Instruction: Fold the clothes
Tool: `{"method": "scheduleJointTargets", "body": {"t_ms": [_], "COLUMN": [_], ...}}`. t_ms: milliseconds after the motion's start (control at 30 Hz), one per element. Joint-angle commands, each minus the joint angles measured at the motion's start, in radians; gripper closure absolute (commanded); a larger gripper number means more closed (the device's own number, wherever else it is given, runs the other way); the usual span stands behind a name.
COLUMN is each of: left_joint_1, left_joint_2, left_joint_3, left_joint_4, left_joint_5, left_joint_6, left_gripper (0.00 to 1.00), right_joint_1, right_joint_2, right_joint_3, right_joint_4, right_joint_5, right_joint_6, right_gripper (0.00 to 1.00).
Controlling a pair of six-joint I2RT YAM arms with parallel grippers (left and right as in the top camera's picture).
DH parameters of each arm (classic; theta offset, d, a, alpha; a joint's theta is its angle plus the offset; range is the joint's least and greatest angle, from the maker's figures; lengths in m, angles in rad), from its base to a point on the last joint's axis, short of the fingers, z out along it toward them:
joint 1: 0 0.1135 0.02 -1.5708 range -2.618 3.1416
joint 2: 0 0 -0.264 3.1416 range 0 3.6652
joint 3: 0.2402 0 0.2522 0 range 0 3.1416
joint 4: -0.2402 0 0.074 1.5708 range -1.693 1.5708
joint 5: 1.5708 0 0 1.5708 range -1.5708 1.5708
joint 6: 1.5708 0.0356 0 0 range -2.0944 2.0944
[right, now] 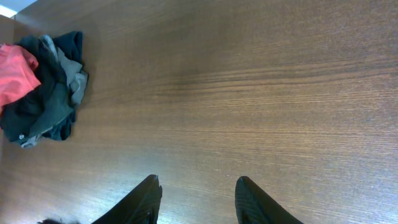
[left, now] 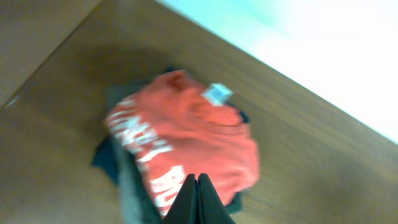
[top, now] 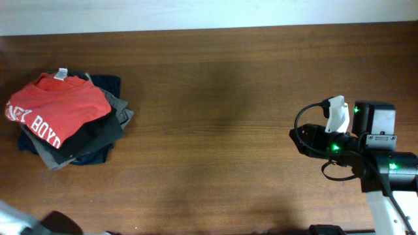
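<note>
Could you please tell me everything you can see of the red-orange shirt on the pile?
The red-orange shirt is folded into a compact, slightly rumpled bundle of soft, cotton-like cloth. It bears white printed lettering along one edge, and a small white neck tag shows at the opposite edge. It lies on top of a stack of dark garments, black, grey and navy, at the left end of the wooden table. Nothing lies on it.
</note>
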Motion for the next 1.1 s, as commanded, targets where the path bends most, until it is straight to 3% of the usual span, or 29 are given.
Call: {"method": "scheduleJointTargets", "body": {"t_ms": [0,133,333,467,633,800,867,1067], "left_joint_1": [-0.132,-0.214,-0.224,-0.226,-0.237,-0.315,-0.370,-0.582], "left_joint_2": [0.074,0.138,0.253,0.278,0.171,0.023,-0.043,-0.294], "left_joint_3": [-0.057,-0.178,-0.413,-0.421,-0.255,-0.021,0.032,0.055], "left_joint_4": [0.009,0.069,0.263,0.264,0.140,-0.020,-0.051,-0.109], "left_joint_5": [-0.156,-0.355,-0.344,-0.279,-0.200,-0.079,-0.079,-0.080], "left_joint_6": [-0.017,-0.150,-0.169,-0.167,-0.079,0.066,0.090,0.134], "left_gripper": [0.99,0.99,1.00,1.00,0.73,0.63,0.55,0.38], "right_joint_1": [-0.002,-0.002,-0.002,-0.002,-0.002,-0.002,-0.002,-0.002], "right_joint_2": [-0.005,-0.005,-0.005,-0.006,-0.021,-0.046,-0.056,-0.072], "right_joint_3": [0.010,0.010,0.010,0.010,0.059,0.184,0.240,0.357], "right_joint_4": [0.002,-0.011,-0.016,-0.008,0.000,0.004,0.003,0.026], "right_joint_5": [-0.013,-0.013,-0.013,-0.012,-0.012,-0.013,-0.016,-0.248], "right_joint_6": [-0.004,0.015,0.015,0.013,-0.058,-0.095,-0.095,-0.095], "right_gripper": [0.56,0.56,0.57,0.57,0.57,0.56,0.56,0.60]}}
